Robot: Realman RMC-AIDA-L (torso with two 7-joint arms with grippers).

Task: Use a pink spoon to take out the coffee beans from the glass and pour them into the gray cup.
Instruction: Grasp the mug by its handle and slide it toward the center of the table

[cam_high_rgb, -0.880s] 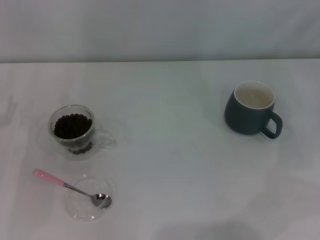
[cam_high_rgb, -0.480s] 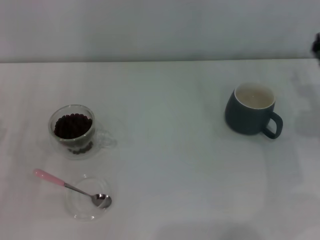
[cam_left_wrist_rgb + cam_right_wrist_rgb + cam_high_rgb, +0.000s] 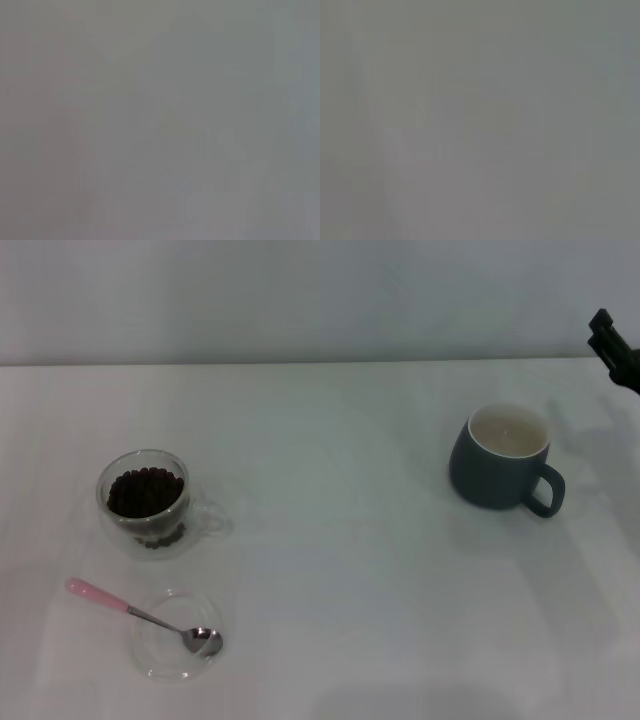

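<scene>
In the head view the pink spoon (image 3: 130, 611) lies at the front left, its metal bowl resting in a flat clear glass dish (image 3: 175, 637) and its pink handle pointing left. The glass (image 3: 145, 502) stands just behind it, holding a heap of dark coffee beans (image 3: 145, 491). The gray cup (image 3: 503, 458) stands at the right, cream inside, handle to the right. My right gripper (image 3: 618, 348) shows as a dark tip at the right edge, behind and right of the gray cup. My left gripper is out of view. Both wrist views show only plain grey.
The white table (image 3: 340, 540) runs to a back edge against a pale wall. A broad stretch of bare table lies between the glass and the gray cup.
My right gripper has come into the head view at the right edge and moved further in. The glass, spoon, dish and gray cup have not moved.
</scene>
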